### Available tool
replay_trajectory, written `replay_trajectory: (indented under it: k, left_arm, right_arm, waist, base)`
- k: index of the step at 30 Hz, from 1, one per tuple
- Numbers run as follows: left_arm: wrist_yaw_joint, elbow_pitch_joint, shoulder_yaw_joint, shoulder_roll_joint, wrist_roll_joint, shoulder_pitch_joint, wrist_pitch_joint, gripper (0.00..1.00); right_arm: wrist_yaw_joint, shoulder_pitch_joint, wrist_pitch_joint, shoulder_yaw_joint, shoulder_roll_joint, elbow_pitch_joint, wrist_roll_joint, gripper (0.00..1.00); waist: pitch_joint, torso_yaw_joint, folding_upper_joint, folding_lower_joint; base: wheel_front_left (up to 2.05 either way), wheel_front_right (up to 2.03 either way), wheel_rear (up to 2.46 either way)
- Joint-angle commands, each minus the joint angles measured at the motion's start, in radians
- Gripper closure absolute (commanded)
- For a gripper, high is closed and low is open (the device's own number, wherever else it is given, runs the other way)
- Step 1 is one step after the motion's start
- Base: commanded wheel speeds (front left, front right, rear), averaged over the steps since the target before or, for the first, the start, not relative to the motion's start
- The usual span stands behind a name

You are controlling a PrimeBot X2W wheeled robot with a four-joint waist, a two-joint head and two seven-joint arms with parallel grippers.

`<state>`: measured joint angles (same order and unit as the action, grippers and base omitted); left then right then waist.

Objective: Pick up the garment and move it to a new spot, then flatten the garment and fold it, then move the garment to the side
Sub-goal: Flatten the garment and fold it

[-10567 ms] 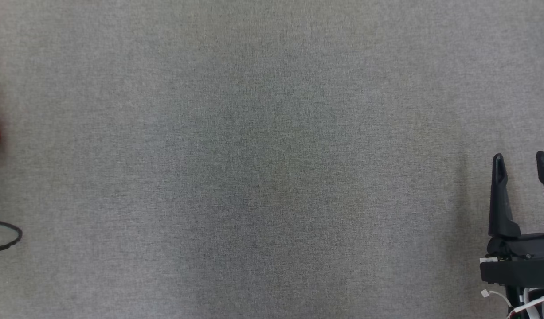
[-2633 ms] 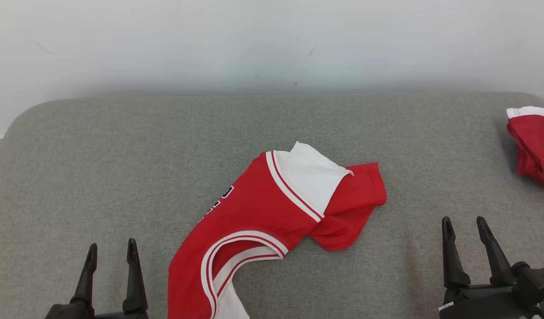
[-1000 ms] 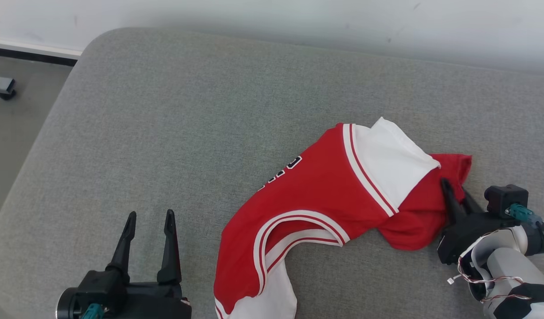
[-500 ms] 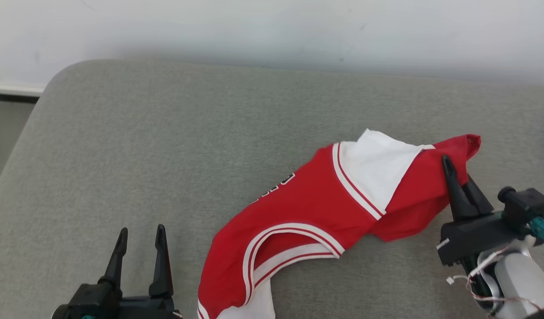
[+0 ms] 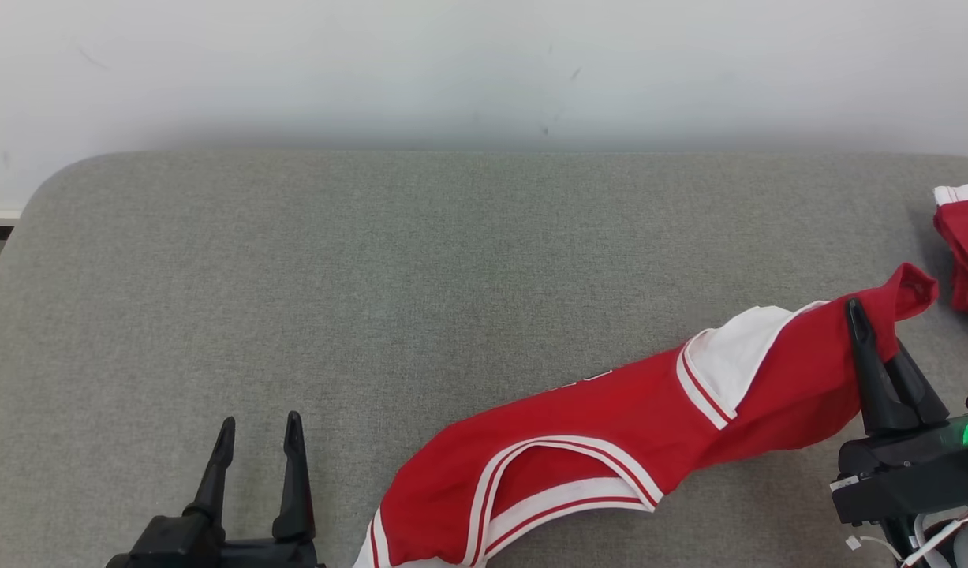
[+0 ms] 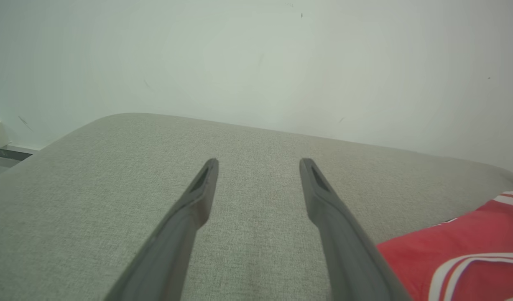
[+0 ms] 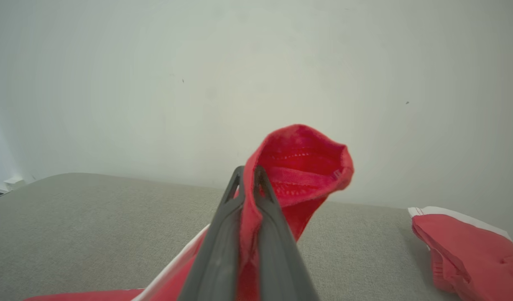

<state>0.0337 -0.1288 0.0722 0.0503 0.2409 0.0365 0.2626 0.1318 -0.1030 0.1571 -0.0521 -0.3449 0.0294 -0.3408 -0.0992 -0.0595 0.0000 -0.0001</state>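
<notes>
Gripped at one end by the closed right claw (image 5: 856,312), the garment (image 5: 610,410) should be raised clear before carrying, the left claw (image 5: 260,420) being open.

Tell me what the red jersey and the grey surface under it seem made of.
The red jersey looks like thin, soft, matte knit, perhaps a sports synthetic: it drapes limply and shows a stitched hem. The grey surface looks like matte woven upholstery cloth, with a fine flecked weave; its rounded corners suggest padding.
</notes>
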Motion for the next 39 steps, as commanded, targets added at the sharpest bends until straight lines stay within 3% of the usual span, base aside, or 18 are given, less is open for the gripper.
replay_trajectory:
  k: [1, 7, 15, 27, 37, 38, 39]
  left_arm:
    - [-0.002, -0.002, 0.004, 0.000, 0.007, -0.009, 0.003, 0.00]
    - [0.002, -0.015, 0.021, 0.000, 0.019, 0.007, 0.003, 0.00]
    - [-0.002, -0.024, 0.036, 0.000, 0.030, 0.011, 0.003, 0.00]
    - [-0.004, -0.038, 0.072, 0.000, 0.048, 0.031, 0.003, 0.00]
    - [-0.013, -0.035, 0.072, 0.000, 0.052, 0.029, 0.003, 0.00]
    - [-0.012, -0.035, 0.071, 0.000, 0.050, 0.028, 0.003, 0.00]
    - [-0.012, -0.036, 0.069, 0.000, 0.048, 0.029, 0.003, 0.00]
  right_arm:
    - [-0.003, 0.016, -0.020, 0.012, 0.008, 0.028, 0.015, 1.00]
    - [-0.003, -0.016, -0.057, -0.008, 0.008, 0.034, 0.026, 1.00]
    - [-0.003, -0.205, -0.056, -0.111, 0.032, -0.117, 0.018, 1.00]
    - [-0.003, -0.539, 0.006, -0.258, 0.124, -0.571, 0.027, 1.00]
    - [-0.003, -0.646, 0.088, -0.236, 0.089, -0.887, 0.017, 1.00]
    - [-0.003, -0.652, 0.095, -0.230, 0.087, -0.899, 0.013, 0.73]
    - [-0.003, -0.654, 0.099, -0.231, 0.088, -0.906, 0.009, 0.09]
  waist:
    - [0.000, -0.005, 0.0000, 0.0001]
    - [-0.001, -0.046, 0.0000, 0.0001]
    - [-0.002, -0.111, 0.0000, 0.0001]
    - [-0.024, -0.180, 0.0000, 0.0001]
    - [-0.033, -0.174, 0.0000, 0.0001]
    - [-0.033, -0.168, 0.0000, 0.0001]
    - [-0.032, -0.162, 0.0000, 0.0001]
  base:
    - [0.00, 0.00, 0.00]
    - [0.00, 0.00, 0.00]
    - [0.00, 0.00, 0.00]
    - [0.00, 0.00, 0.00]
    - [0.00, 0.00, 0.00]
    - [0.00, 0.00, 0.00]
    - [0.00, 0.00, 0.00]
